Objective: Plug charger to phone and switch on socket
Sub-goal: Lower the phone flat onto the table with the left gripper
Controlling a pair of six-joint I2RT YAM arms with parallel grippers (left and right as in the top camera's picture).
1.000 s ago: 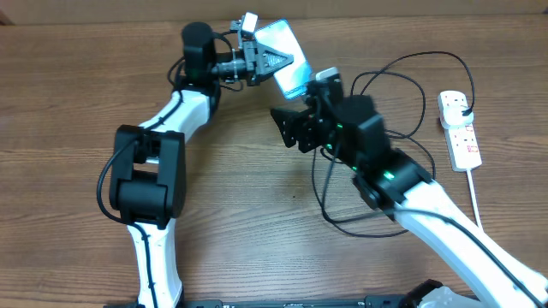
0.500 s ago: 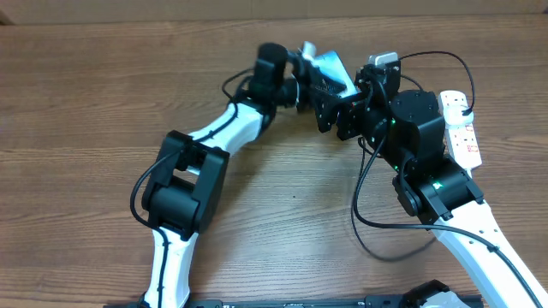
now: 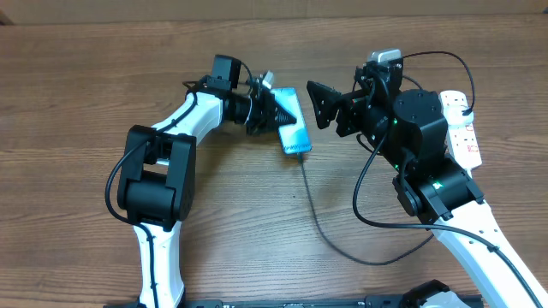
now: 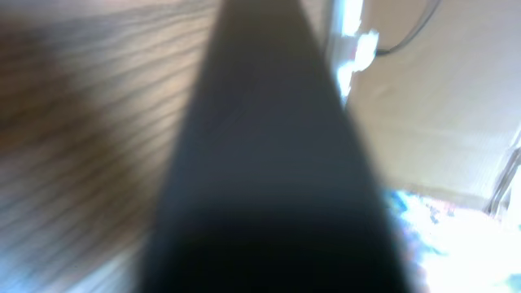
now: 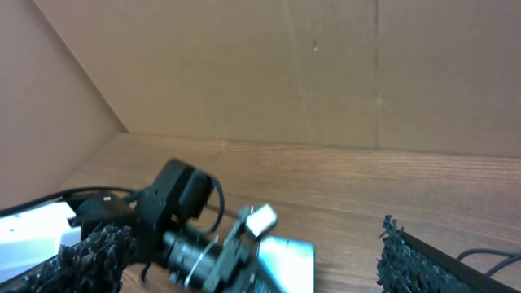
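The phone (image 3: 294, 133), with a light blue screen, is held slanted above the table's middle back. My left gripper (image 3: 274, 113) is shut on its upper left edge. The phone also shows in the right wrist view (image 5: 286, 259), with the left gripper (image 5: 232, 244) on it. In the left wrist view a dark blurred shape (image 4: 269, 179) fills the jaws. The charger cable (image 3: 318, 224) runs from the phone's near end in a loop to its black plug (image 3: 463, 103) in the socket (image 3: 467, 141). My right gripper (image 3: 325, 104) is open and empty, just right of the phone.
The socket's thick white cord (image 3: 476, 198) runs toward the front right beside my right arm. A cardboard wall (image 5: 326, 73) stands along the table's back edge. The cable loop lies on the table in front of the right arm.
My left gripper has swung left and down with the phone, away from the right gripper. The cable now trails from the phone's near end. The right gripper stays open.
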